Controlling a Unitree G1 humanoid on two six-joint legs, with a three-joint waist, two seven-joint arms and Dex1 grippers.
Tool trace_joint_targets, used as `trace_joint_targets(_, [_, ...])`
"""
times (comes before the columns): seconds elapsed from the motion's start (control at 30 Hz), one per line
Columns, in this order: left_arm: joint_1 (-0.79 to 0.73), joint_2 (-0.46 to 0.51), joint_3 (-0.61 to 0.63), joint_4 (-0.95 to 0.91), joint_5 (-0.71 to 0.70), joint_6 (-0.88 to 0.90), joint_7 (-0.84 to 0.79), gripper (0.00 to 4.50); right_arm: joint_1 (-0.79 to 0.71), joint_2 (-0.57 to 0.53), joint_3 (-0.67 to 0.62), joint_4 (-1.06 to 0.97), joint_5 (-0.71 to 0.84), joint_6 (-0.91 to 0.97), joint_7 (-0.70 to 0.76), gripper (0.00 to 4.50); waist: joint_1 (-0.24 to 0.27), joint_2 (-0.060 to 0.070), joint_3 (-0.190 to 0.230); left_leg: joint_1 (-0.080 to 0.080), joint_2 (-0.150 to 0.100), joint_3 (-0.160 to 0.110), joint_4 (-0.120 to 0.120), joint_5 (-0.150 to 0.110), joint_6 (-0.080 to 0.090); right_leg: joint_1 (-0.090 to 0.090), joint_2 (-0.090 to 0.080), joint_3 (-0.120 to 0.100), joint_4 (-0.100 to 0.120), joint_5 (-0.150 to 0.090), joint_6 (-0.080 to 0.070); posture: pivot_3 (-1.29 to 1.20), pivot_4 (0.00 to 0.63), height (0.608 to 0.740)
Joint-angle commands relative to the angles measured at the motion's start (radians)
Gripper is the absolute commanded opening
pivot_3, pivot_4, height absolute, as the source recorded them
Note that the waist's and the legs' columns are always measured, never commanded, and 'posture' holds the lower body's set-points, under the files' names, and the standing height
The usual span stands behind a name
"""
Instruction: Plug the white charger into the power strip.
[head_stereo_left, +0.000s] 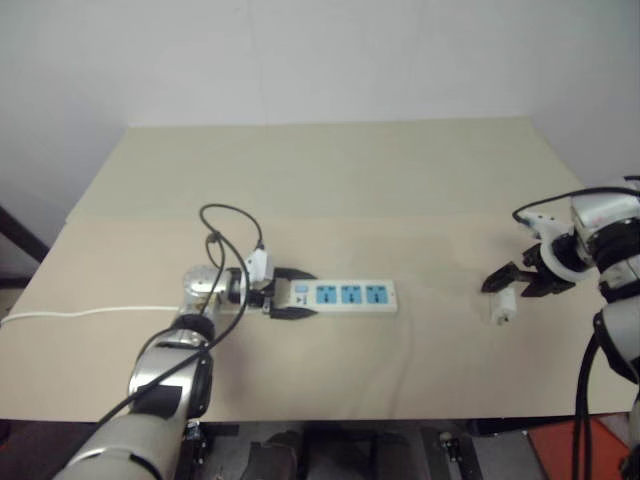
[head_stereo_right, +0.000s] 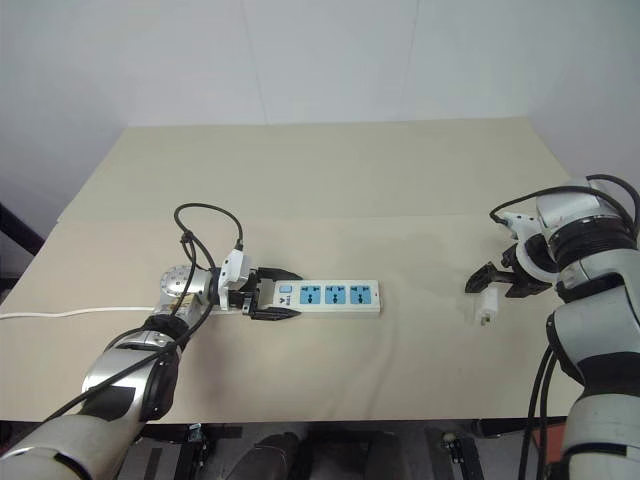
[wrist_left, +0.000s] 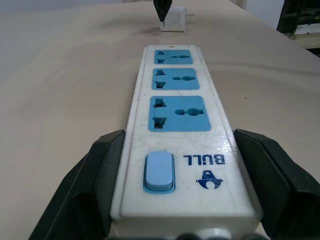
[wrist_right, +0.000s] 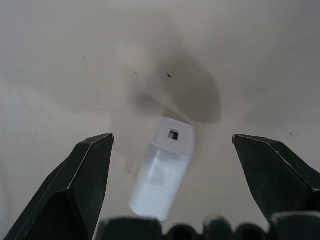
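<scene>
On table (head_stereo_left: 320, 180) | left pincer (head_stereo_left: 292, 300) grips power strip (head_stereo_left: 345, 296) | right pincer (head_stereo_left: 525, 280) spread above white charger (head_stereo_left: 504, 306)

Charger: small white boxy plastic plug adapter (head_stereo_right: 486, 306), lying alone on the table's right side.
Strip: long white bar with three blue sockets (head_stereo_right: 328, 296), lying flat mid-table, sockets empty.

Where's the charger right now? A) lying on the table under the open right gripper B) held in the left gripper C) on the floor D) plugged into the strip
A: the charger lies on the table between the spread fingers of the right gripper, untouched.
</scene>
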Motion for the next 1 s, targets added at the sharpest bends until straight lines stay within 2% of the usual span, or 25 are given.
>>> trace_joint_targets(0.03, [0.029,0.005,-0.031,0.009,0.03,-0.014,-0.004,3.26,-0.015,0.006,-0.014,0.023,-0.039,-0.022,0.032,4.5,-0.003,0.0,0.0,0.0,0.0,0.0,0.0,0.0,0.0,0.0,0.0,0.0,0.0,0.0,0.0,0.0,0.15,0.74])
trace_joint_targets(0.3, [0.035,0.012,-0.029,0.008,0.027,-0.017,-0.004,3.26,-0.017,0.039,-0.025,0.06,-0.089,-0.045,0.07,4.5,-0.012,0.002,-0.002,0.0,0.0,0.0,0.0,0.0,0.0,0.0,0.0,0.0,0.001,0.0,0.0,0.0,0.15,0.74])
trace_joint_targets(0.4, [0.037,0.013,-0.029,0.008,0.026,-0.018,-0.004,3.26,-0.024,0.053,-0.035,0.078,-0.106,-0.056,0.077,3.92,-0.012,0.002,-0.002,0.0,0.0,0.0,0.0,0.0,0.0,0.0,0.0,0.0,0.001,0.0,0.0,0.0,0.15,0.74])
trace_joint_targets(0.7, [0.045,0.017,-0.026,0.007,0.024,-0.021,-0.004,3.26,-0.04,0.087,-0.051,0.121,-0.174,-0.11,0.094,1.1,-0.014,0.003,-0.004,0.0,0.0,0.0,0.0,0.0,0.0,0.0,0.0,0.001,0.001,0.0,0.0,0.0,0.15,0.74])
trace_joint_targets(1.0, [0.041,0.015,-0.03,0.006,0.021,-0.019,-0.004,3.26,-0.052,0.072,-0.003,0.048,-0.234,-0.113,0.205,1.1,-0.016,0.003,-0.005,0.0,0.0,0.0,0.0,0.0,0.0,0.0,0.0,0.001,0.001,0.0,0.0,0.0,0.15,0.74])
